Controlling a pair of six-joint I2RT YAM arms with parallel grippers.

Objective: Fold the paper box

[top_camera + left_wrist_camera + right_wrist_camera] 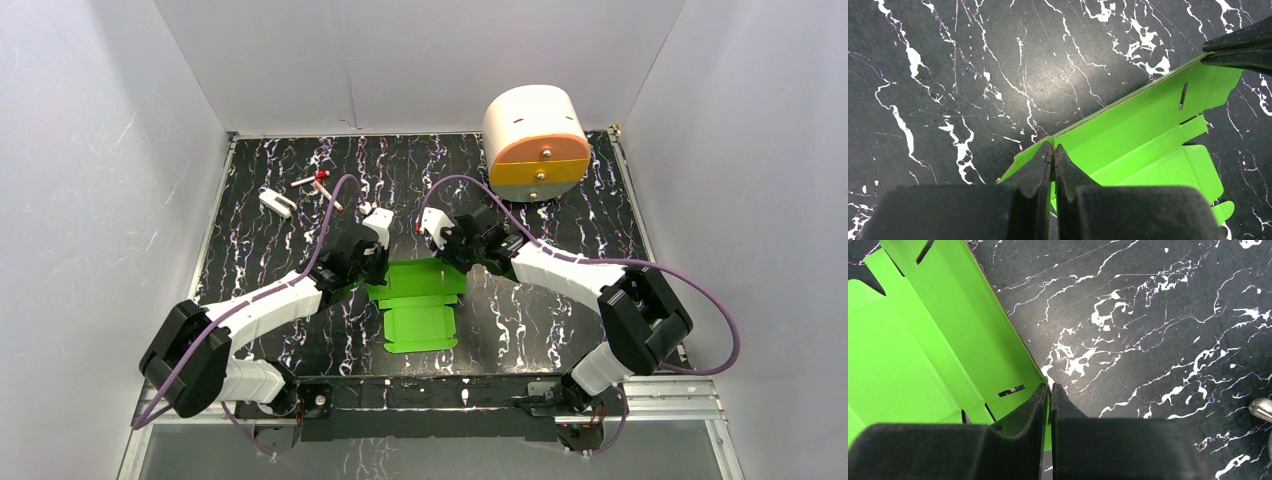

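1. Near the middle of the black, white-veined marble-pattern table (560,330), between the two arms, lies the bright green thin-card paper box (420,312). It is an unfolded die-cut sheet, with its flaps spread toward the near edge.
2. The left gripper (1053,150) has its fingers pressed together on the left end of the sheet's far long panel, and green card shows between them.
3. The right gripper (1049,389) is just as narrow. It pinches the right end of the same panel edge, just beside a short slot.
4. In the left wrist view, the right gripper's dark fingers (1243,47) touch the panel's far corner at the upper right.
5. That panel carries two narrow slots, one near each end. Next to it come a creased strip and then a wider panel with small tabs.
6. A large cream rounded drawer unit with an orange front (535,145) stands at the far right, well apart from the sheet.
7. A small white block (277,202) and small red-and-white pieces (318,181) lie at the far left.
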